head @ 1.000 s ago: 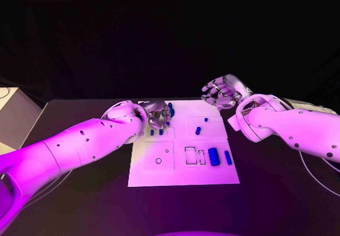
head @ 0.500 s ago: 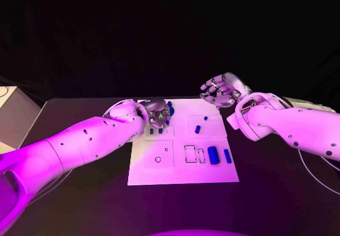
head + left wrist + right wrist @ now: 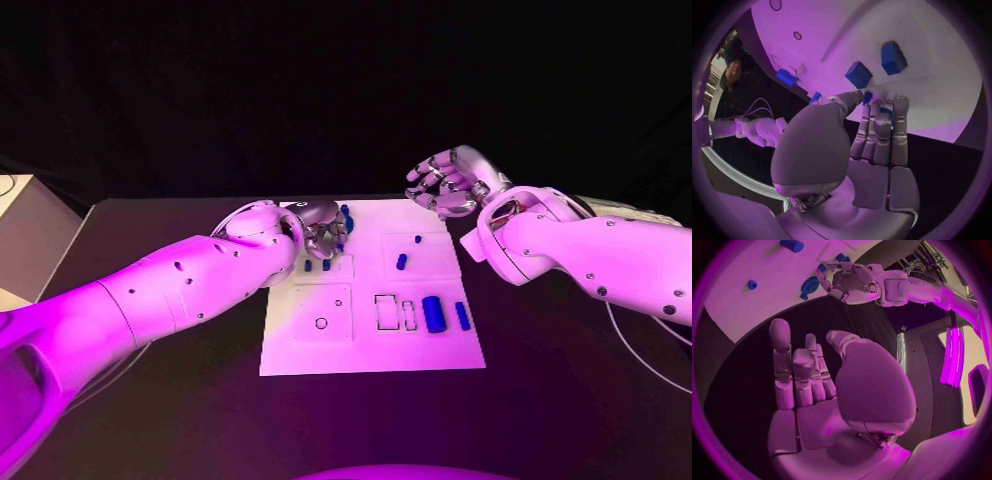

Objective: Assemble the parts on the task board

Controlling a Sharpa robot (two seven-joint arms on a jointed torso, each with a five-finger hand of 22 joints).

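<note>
Several blue parts lie loose at the near end of the task board (image 3: 289, 360), among them a thick cylinder (image 3: 433, 315) and a slimmer bar (image 3: 463, 316) beside two outlined slots (image 3: 389, 313); we judge they wait there as stock, set next to the recesses meant to take them. Farther up the board a small peg (image 3: 401, 263) stands apart, and two short parts (image 3: 316, 266) sit just in front of our left hand (image 3: 319, 232). That hand is lowered over the board's far left corner, fingers drawn together with their fingertips (image 3: 871, 101) still part open round a small blue part (image 3: 867, 96), which we take to be the piece about to be grasped; two blue blocks (image 3: 859, 74) stand just past it in the left wrist view. Our right hand (image 3: 451, 183) hangs above the board's far right corner, off the surface, its fingers (image 3: 781, 355) loosely spread and holding nothing, probably kept clear until the left finishes.
</note>
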